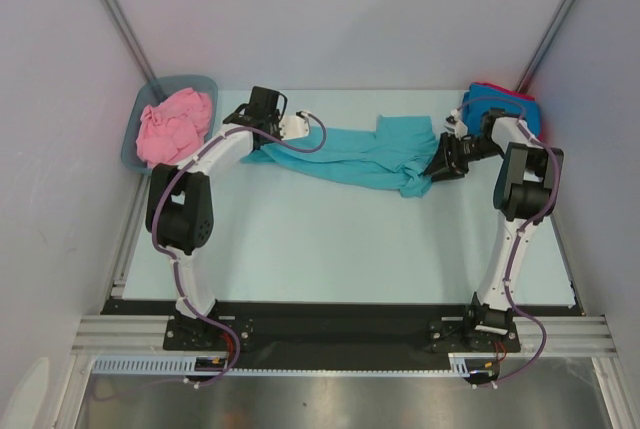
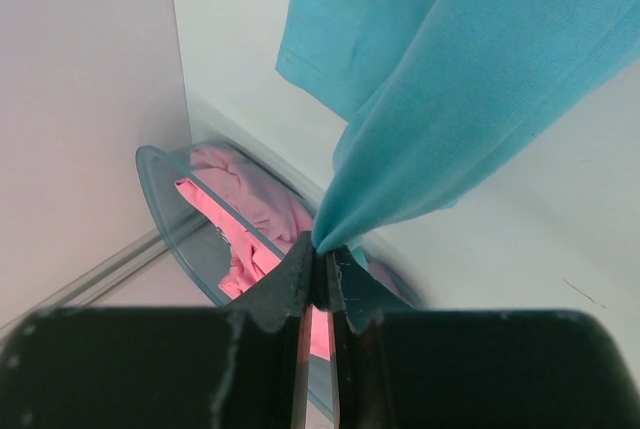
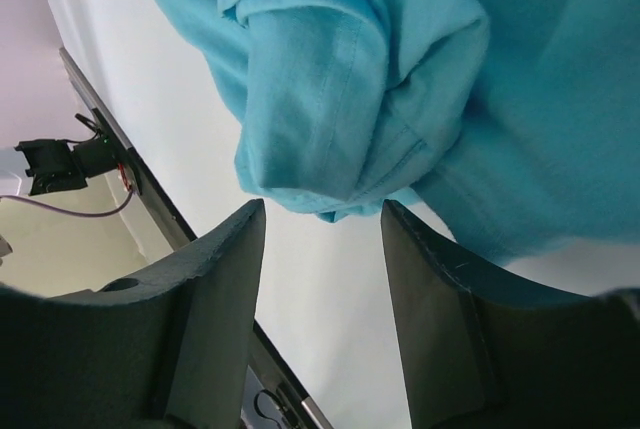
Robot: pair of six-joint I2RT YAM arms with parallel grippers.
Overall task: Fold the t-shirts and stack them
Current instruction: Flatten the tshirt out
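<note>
Now they are probably laying out the teal shirt: left pincer pinching it, right pincer spread, needing the sleeve ahead.

My left black two-finger gripper, on an arm stretched forward, is pinched tight on the teal cloth t-shirt; my right black two-finger gripper angles inward, jaws parted, gripping nothing.

Pale table — teal t-shirt across back, tub far-left, blue-and-red shirts far-right.
</note>
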